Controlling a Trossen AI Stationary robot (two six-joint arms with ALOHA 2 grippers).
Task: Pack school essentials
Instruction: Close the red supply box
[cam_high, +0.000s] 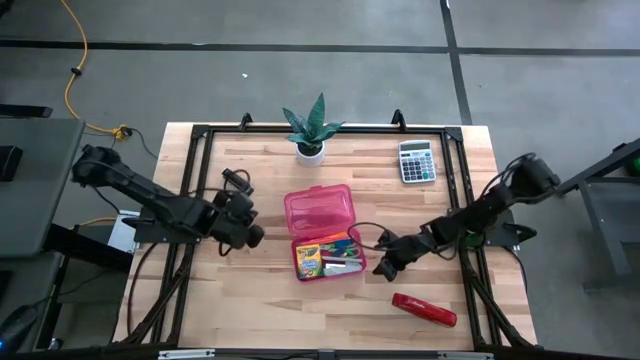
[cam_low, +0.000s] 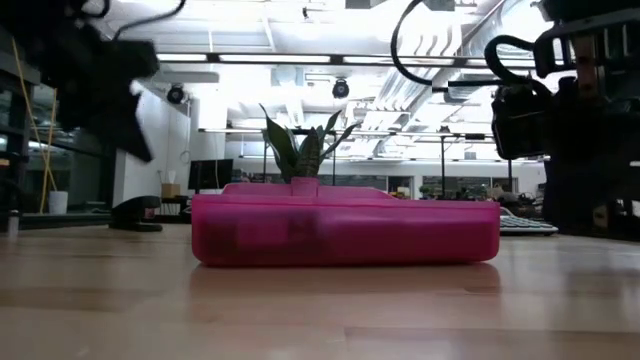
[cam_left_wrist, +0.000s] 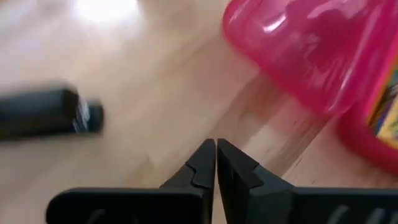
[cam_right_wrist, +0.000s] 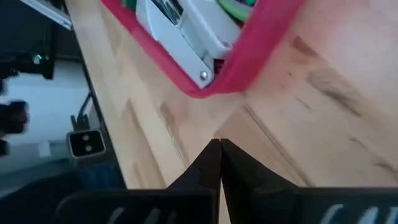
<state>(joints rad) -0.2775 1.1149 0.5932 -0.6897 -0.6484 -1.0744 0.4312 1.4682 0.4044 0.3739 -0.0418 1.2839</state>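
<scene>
The pink pencil case lies open on the table, its lid flat toward the far edge. In its tray I see the yellow-green crayon box, green-handled scissors and a white piece. The pencil, marker and eraser cannot be told apart. My left gripper is shut, just left of the case, over bare wood. My right gripper is shut, just right of the tray's near right corner. In the low view the case rests flat and both arms stand above the table.
A grey calculator lies by the far right corner, a red stapler near the near right edge, and a potted plant stands at the far edge behind the case. Bare wood shows at the table's left and near sides.
</scene>
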